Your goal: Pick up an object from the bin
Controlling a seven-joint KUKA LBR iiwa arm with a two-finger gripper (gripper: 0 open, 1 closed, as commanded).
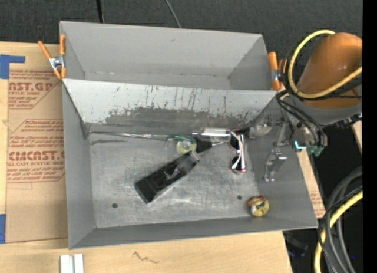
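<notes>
Claw [271, 174] hangs low at the right side of the bin [177, 98], over bare floor close to the right wall. Whether it is open or closed, or grips anything, cannot be told from this angle. The orange-capped arm comes in over the right rim.

The largest thing is the black bar [166, 177], lying slantwise at mid-floor, well apart from the claw. A thin rod [129, 135] runs along the foot of the back wall, its right end by a clear-green piece [185, 144] just above the bar's upper end. A silver piece [213, 134] lies to the right of that. Next to it, a wire bundle [238, 155] of white, red and black strands lies near the claw, on its left. A small yellowish ball [258, 206] sits near the front wall, below the claw and apart from it.
</notes>
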